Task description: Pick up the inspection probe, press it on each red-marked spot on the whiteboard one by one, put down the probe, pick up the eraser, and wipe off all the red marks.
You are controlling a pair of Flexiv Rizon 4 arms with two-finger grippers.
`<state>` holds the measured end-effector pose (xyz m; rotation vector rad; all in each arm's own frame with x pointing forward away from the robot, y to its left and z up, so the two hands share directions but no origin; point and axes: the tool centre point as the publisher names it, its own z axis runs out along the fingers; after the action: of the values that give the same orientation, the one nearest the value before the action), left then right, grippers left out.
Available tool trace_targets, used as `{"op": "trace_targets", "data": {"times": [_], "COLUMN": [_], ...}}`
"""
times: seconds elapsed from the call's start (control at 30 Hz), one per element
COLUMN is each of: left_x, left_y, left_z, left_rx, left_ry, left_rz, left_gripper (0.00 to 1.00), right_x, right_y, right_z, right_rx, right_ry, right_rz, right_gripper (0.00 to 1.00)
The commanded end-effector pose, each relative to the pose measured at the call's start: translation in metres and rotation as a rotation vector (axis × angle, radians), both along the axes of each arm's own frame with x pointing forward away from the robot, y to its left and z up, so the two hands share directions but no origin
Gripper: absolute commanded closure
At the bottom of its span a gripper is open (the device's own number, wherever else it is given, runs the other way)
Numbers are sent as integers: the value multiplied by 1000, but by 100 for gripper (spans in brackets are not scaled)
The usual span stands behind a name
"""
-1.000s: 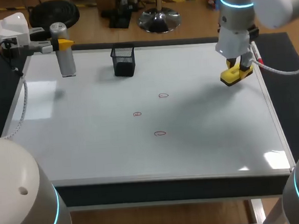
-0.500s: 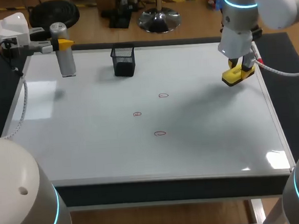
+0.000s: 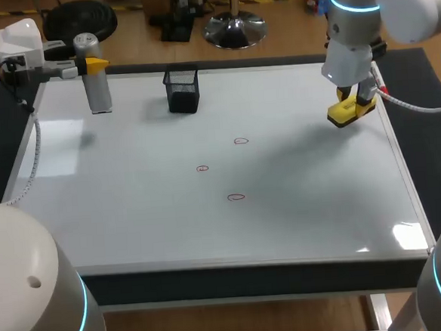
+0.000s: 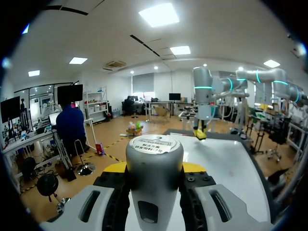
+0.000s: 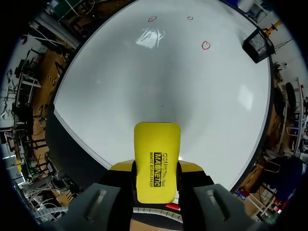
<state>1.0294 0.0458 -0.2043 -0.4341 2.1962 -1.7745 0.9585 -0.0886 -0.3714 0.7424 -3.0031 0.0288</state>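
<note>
The inspection probe [image 3: 97,83], a silver cylinder, is held upright above the whiteboard's [image 3: 133,209] far left corner. My left gripper [image 3: 91,65] is shut on its upper part. In the left wrist view the probe [image 4: 154,163] fills the gap between the yellow tips of the left gripper [image 4: 154,168]. My right gripper [image 3: 351,102] is shut on the yellow eraser [image 3: 344,113] near the board's right edge, also seen as the eraser [image 5: 156,159] in the right gripper [image 5: 156,168]. Three red marks [image 3: 241,141], [image 3: 202,168], [image 3: 237,197] lie mid-board, well ahead of the eraser in the right wrist view [image 5: 206,45].
A black mesh cup [image 3: 183,90] stands at the back of the board, between the probe and the marks; it also shows in the right wrist view [image 5: 257,43]. The board's raised frame [image 3: 403,175] runs along the right side, close to the eraser.
My right gripper carried the eraser slightly to the right, then held still. The left arm and the probe have not moved.
</note>
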Motion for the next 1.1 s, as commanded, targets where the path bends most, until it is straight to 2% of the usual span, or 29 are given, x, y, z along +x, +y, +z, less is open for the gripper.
{"op": "trace_targets", "data": {"times": [0.03,0.27,0.6,0.73,0.97,1.1], "left_x": [0,-2,-46,-69,-97,-110], "left_y": [0,0,-15,-32,-61,-76], "left_z": [1,0,4,6,6,4], "left_rx": [-1,0,-8,-13,-10,-33], "left_ry": [-3,-5,-31,-42,-46,-42], "left_rz": [2,-4,-32,-67,-125,-148], "left_gripper": [100,100,100,100,100,100], "right_x": [0,0,0,0,0,0], "right_y": [-1,-1,-1,-1,-1,-1], "right_z": [1,1,1,1,1,1], "right_rx": [-3,-3,-3,-3,-3,-3], "right_ry": [0,0,0,0,0,0], "right_rz": [2,2,2,2,2,2], "right_gripper": [100,100,100,100,100,100]}}
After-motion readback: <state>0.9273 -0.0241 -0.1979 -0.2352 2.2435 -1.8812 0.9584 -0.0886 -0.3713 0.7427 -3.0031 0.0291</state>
